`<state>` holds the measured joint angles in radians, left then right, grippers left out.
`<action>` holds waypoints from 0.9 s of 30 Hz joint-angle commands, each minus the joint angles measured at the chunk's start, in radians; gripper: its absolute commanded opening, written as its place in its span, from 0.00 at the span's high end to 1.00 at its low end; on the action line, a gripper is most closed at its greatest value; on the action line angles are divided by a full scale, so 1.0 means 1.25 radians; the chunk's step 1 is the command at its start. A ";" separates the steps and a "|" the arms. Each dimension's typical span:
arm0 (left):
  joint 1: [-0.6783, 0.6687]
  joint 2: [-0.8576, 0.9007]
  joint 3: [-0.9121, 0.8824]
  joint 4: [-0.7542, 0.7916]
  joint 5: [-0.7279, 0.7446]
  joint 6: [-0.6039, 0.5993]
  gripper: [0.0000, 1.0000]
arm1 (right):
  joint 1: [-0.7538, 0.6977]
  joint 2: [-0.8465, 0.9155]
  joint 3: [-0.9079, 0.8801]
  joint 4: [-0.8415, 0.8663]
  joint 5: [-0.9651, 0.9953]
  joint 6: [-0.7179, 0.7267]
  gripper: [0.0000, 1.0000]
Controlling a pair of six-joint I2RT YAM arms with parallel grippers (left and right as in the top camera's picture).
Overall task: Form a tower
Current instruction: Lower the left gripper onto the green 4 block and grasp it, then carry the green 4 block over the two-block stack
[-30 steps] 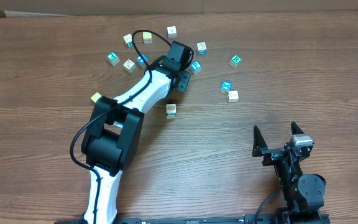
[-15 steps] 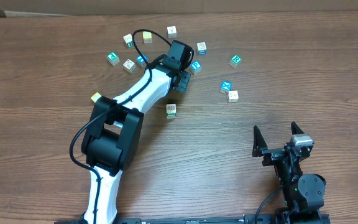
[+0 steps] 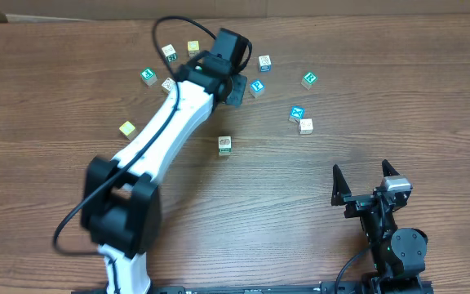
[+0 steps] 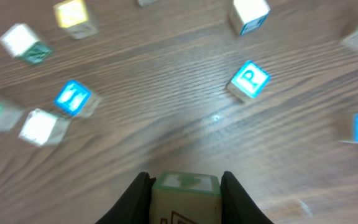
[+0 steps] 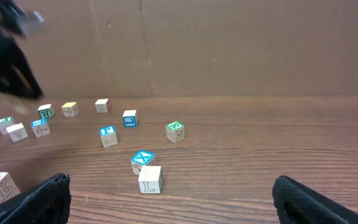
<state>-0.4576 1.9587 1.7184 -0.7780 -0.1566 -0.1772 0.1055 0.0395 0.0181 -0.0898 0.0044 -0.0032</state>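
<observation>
Lifting toward the table's (image 3: 55, 98) far edge: left gripper (image 4: 185, 183) has just pinched a green-faced cube (image 4: 186, 202) and risen clear of the loose cubes (image 3: 257, 86). A single cube stands mid-table, well apart, so a carry back probably follows. Right gripper (image 3: 362, 173) idle, spread.

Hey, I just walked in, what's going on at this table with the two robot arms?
The left end effector is shut on a wooden alphabet cube with green print, above a table where loose cubes lie scattered singly. The right end effector sits open near the front edge, holding nothing. One block stands apart nearer the middle; it is just one cube high.
</observation>
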 commanded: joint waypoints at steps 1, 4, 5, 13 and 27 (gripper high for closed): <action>-0.001 -0.095 0.025 -0.056 0.002 -0.131 0.84 | 0.004 0.002 -0.008 0.004 0.000 0.002 0.00; -0.002 -0.126 0.025 -0.129 0.023 -0.199 0.84 | 0.004 0.002 -0.008 0.004 0.000 0.002 0.00; -0.002 -0.128 0.025 -0.153 0.023 -0.226 0.84 | 0.004 0.002 -0.008 0.005 0.000 0.002 0.00; -0.040 -0.118 -0.042 -0.211 0.021 -0.288 0.83 | 0.004 0.002 -0.008 0.005 0.000 0.002 0.00; -0.103 -0.118 -0.241 -0.053 -0.030 -0.332 0.83 | 0.004 0.002 -0.008 0.004 0.000 0.002 0.00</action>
<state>-0.5762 1.8011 1.4471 -0.8673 -0.1493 -0.5674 0.1055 0.0395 0.0181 -0.0902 0.0040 -0.0032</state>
